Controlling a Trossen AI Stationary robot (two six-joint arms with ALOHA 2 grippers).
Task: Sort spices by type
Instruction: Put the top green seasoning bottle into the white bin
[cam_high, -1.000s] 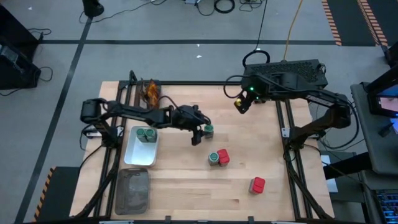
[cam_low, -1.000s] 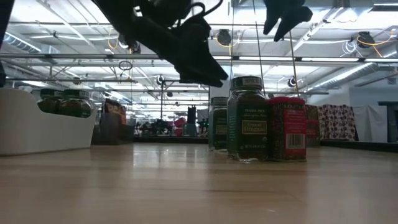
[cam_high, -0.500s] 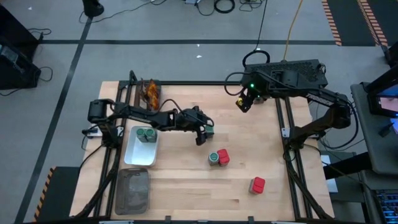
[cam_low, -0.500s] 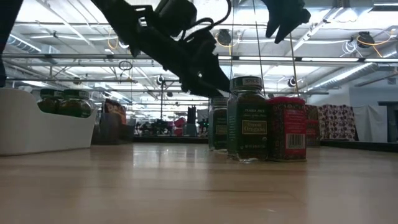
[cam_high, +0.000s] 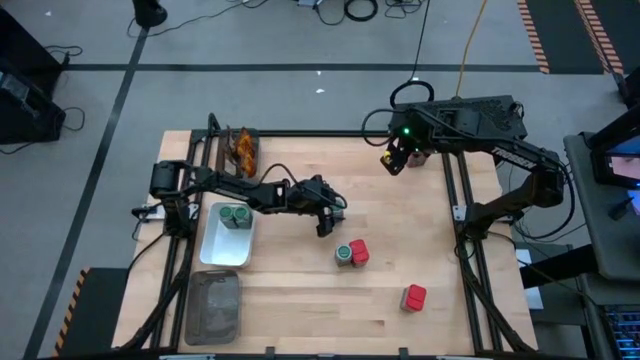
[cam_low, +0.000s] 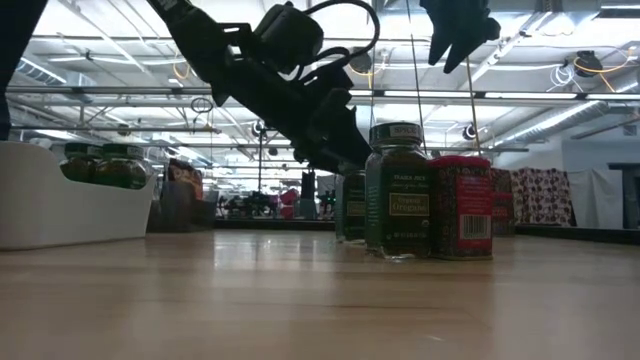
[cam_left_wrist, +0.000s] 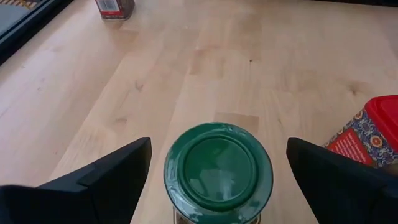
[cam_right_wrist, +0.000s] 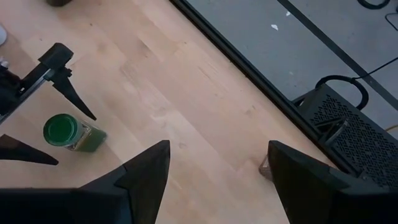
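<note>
A green-lidded jar (cam_left_wrist: 218, 167) is straddled by the left gripper (cam_high: 330, 212) near the table's middle; its jaws are spread wide, seemingly not touching the jar. Just nearer stand another jar (cam_high: 344, 254) and a red packet (cam_high: 359, 251), touching. The right gripper (cam_high: 393, 161) is held open over the far right.

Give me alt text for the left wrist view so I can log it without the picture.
A green-lidded spice jar stands upright on the wooden table, centred between the left gripper's open jaws, which flank it without touching. A red packet sits at one edge, and another item, cut off by the frame, lies farther off.
</note>
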